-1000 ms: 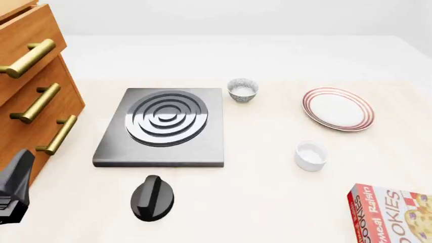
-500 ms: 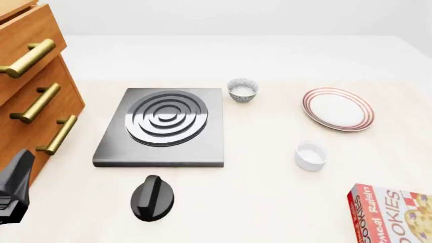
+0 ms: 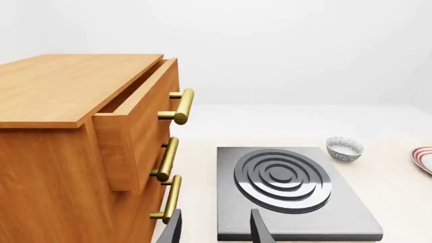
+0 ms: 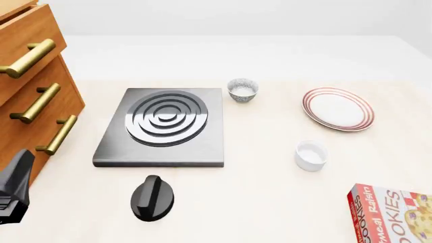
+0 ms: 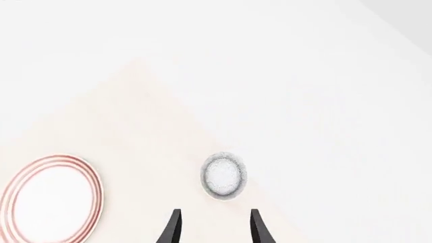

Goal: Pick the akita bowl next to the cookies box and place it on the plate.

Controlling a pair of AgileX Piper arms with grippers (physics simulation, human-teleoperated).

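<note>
Right wrist view: right gripper (image 5: 214, 225) open, empty, near akita bowl (image 5: 223, 176).

Two speckled bowls are counted: one (image 4: 242, 90) by the stove (image 4: 162, 127), another (image 5: 223, 176) in the right wrist view. One plate (image 4: 337, 109), one ramekin (image 4: 311, 155), one cookies box (image 4: 393, 213), one knob (image 4: 153, 197), and one dresser (image 4: 30, 86) with three handles are seen.

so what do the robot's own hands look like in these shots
Little of them shows. In each wrist view, the left hand and the right hand show only as two thin, dark grey to black fingers, flat and blade-like, widening toward the bottom edge. In the front view a black, angular piece of the left arm shows. No cables or markings are visible.
</note>
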